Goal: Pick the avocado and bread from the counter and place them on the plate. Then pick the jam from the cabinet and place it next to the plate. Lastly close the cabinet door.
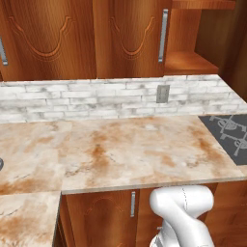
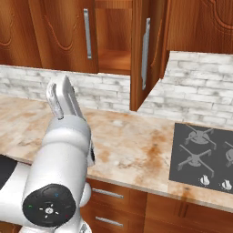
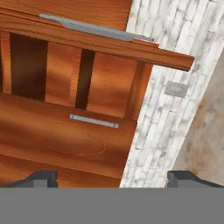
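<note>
Both base views overlook the counter (image 1: 130, 149); hand view, seemingly rolled, faces the cabinet (image 3: 65, 65).

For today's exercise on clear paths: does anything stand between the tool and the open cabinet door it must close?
Nothing visible does. The open tool points toward the cabinet door, which juts out over the counter. No object shows in the space between them.

The counter (image 1: 120, 149) is beige marbled stone with rust-brown veins and a pale edge. The cabinet (image 2: 113, 36) and its door (image 2: 145, 50) are reddish-brown wood, the door with a silver bar handle (image 2: 145, 52). The wall (image 1: 96, 99) is white-grey brick with a grey socket (image 1: 162, 93). The hob (image 2: 205, 152) is dark grey with paler grates and white knobs. The arm (image 2: 59, 182) is white.
</note>
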